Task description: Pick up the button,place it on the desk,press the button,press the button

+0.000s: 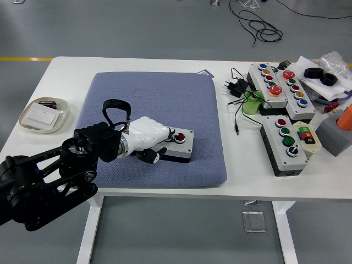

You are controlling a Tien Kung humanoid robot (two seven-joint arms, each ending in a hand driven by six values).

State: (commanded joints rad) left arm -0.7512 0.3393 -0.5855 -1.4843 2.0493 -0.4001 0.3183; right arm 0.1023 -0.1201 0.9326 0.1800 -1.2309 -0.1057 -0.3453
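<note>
At frame centre, the left hand (147,137) lies over the button box (177,144) on the blue pad (157,99), fingers curled, grasping nothing.

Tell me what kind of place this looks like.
Probably a robotics lab or test workshop: a white table on a grey floor, several button boxes beside a blue pad, and loose cables on the floor behind.

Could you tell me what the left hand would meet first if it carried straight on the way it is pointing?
The left hand points right along the blue mat; it would likely meet the small button box at its fingertips, though whether they touch is unclear.
</note>
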